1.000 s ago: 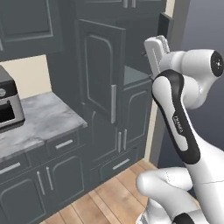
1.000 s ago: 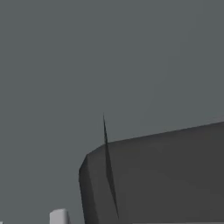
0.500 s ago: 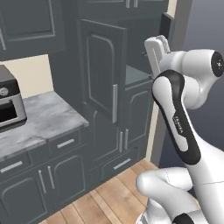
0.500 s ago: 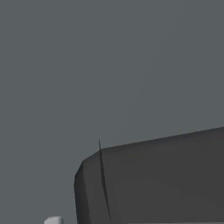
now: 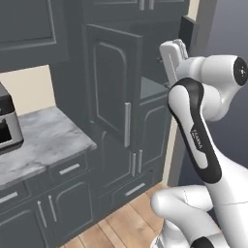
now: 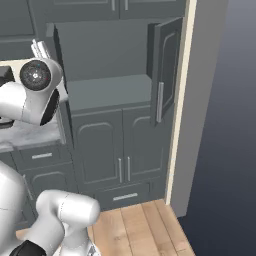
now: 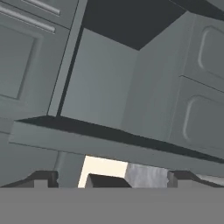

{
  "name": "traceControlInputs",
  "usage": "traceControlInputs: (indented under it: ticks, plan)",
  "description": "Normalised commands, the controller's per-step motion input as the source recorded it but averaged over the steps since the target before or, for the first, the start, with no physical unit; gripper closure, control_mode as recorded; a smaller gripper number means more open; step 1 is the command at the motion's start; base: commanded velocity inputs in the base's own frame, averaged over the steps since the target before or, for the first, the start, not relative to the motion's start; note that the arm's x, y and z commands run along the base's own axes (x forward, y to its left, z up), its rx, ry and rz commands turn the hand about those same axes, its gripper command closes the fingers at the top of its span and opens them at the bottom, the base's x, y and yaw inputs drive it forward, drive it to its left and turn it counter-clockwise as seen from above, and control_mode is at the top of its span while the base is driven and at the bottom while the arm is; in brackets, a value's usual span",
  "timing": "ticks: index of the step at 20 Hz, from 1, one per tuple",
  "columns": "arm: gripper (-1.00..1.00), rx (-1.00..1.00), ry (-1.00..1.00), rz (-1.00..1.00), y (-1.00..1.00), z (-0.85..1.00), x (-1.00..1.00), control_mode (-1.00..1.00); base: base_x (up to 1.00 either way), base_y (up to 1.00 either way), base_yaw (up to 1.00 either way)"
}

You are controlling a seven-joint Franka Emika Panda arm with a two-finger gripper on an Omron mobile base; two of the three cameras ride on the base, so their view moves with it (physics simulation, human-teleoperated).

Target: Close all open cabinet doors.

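Two cabinet doors of the tall dark grey unit stand open. The left cabinet door [image 5: 114,87] swings out toward me with its silver bar handle [image 5: 127,124]; in the right base view it is edge-on [image 6: 56,75]. The right cabinet door [image 6: 165,65] is swung out against the cream wall edge, and its top shows in the left base view [image 5: 187,30]. My gripper [image 5: 175,51] is raised in front of the left door's edge at shelf height, open and holding nothing. In the hand view the gripper [image 7: 112,179] looks into the cabinet, with the left door's edge [image 7: 109,144] crossing just in front of the fingertips [image 7: 43,177].
Closed lower doors [image 6: 120,150] and a drawer front [image 6: 125,196] sit under the open compartment. A marble counter [image 5: 43,140] with a toaster oven [image 5: 7,126] lies to the left. The cream wall end [image 6: 182,125] borders the unit on the right, above a wooden floor [image 5: 131,223].
The right base view, earlier covered by a close grey surface, now looks onto the open cabinet. In the left base view the arm and the doors have barely moved.
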Motion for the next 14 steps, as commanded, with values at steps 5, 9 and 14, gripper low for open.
traceControlInputs:
  ticks: [5, 9, 14]
  plan:
    - [-1.0, 0.0, 0.0, 0.0, 0.0, 0.0, 0.0, 1.0, 0.6, -0.14, 0.0]
    - [-1.0, 0.0, 0.0, 0.0, 0.0, 0.0, 0.0, 1.0, 0.35, -0.25, 0.06]
    - [-1.0, 0.0, 0.0, 0.0, 0.0, 0.0, 0.0, 1.0, 0.33, -0.35, 0.11]
